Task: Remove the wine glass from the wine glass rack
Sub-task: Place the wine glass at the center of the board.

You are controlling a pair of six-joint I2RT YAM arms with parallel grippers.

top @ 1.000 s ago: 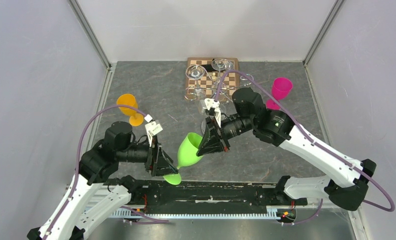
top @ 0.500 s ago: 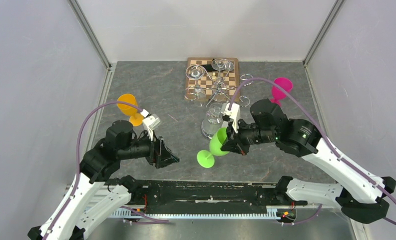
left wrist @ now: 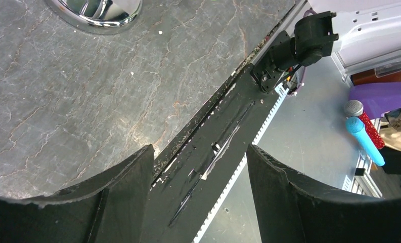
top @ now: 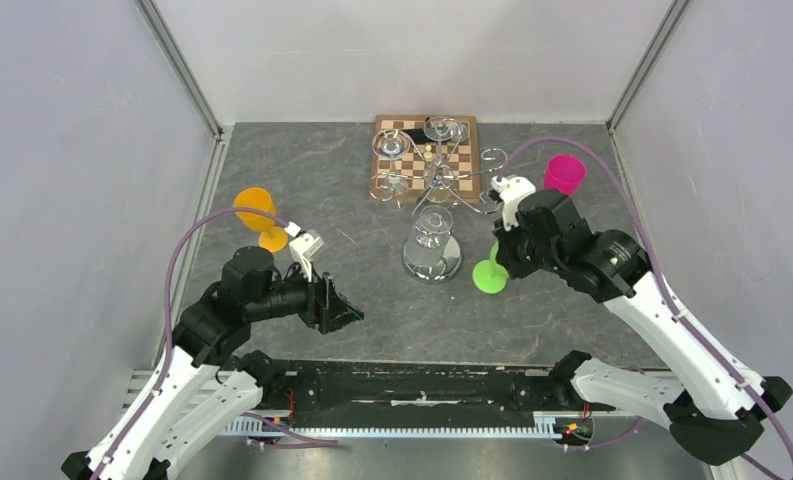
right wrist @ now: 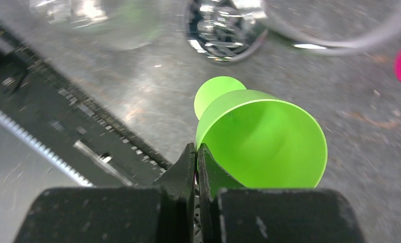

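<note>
Beside the wine glass rack (top: pixel 432 260), right gripper (right wrist: pixel 196 152) pinching green wine glass (right wrist: pixel 261 136), left gripper (left wrist: pixel 199 152) released, chessboard (top: pixel 412 128) behind

Grey table (top: pixel 302 170): wine glass rack (top: pixel 432 262), chessboard (top: pixel 464 150)

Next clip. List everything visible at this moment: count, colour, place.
wine glass rack: one, shiny silver, mid-table, in front of the chessboard
clear glasses: at least two, transparent, hanging on the rack; exact count unclear
green wine glass: one, bright green, right of the rack's base, gripped at its rim
orange wine glass: one, orange, left side of the table
pink wine glass: one, magenta, far right
chessboard: one, brown and cream, far centre
table: one, grey stone pattern
left end effector: one, black, open and empty, near left
right end effector: one, black, shut on the green wine glass
</note>
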